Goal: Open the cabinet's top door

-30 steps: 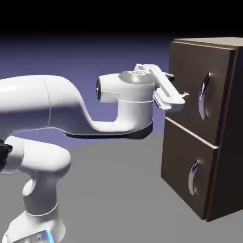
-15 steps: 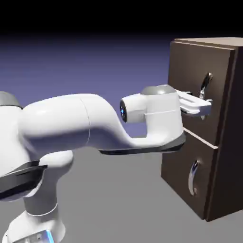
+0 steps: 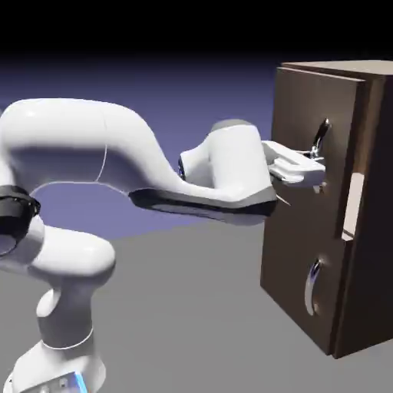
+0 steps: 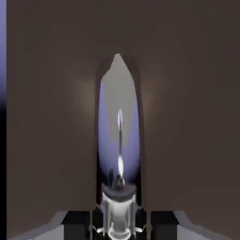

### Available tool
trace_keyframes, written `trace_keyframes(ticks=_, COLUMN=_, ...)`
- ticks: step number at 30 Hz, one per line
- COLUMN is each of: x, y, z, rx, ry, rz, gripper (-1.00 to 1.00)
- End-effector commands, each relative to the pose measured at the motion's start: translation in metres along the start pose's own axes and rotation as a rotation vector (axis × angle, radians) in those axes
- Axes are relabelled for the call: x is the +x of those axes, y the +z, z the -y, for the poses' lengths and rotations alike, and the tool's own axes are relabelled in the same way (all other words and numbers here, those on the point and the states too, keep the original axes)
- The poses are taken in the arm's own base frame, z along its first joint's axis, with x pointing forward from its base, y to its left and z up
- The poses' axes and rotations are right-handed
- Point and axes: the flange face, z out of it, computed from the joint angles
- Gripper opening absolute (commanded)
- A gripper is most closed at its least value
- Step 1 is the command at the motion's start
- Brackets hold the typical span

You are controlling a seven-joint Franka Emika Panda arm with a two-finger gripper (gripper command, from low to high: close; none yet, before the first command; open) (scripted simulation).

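Gripper clamped on the top door's curved silver handle. Top door ajar, upper part of cabinet at right; gap along door's right edge.

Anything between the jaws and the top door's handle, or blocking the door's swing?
Nothing visible in either place. The jaws are closed on the handle with no object between. The top door stands slightly ajar, and nothing shows in front of it except the arm itself.
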Motion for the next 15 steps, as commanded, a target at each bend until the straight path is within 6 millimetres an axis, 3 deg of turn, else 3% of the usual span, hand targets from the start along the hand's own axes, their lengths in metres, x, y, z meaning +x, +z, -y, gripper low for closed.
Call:
trace_keyframes(ticks=1, x=0.001, y=-0.003, z=-0.001, rx=0.006, ry=-0.002, rz=0.007, gripper=-1.00)
trace_keyframes(ticks=4, x=0.004, y=-0.010, z=-0.004, rx=0.025, ry=-0.002, rz=0.027, gripper=-1.00)
trace_keyframes(ticks=15, x=0.035, y=-0.065, z=-0.035, rx=0.197, ry=-0.002, rz=0.198, gripper=-1.00)
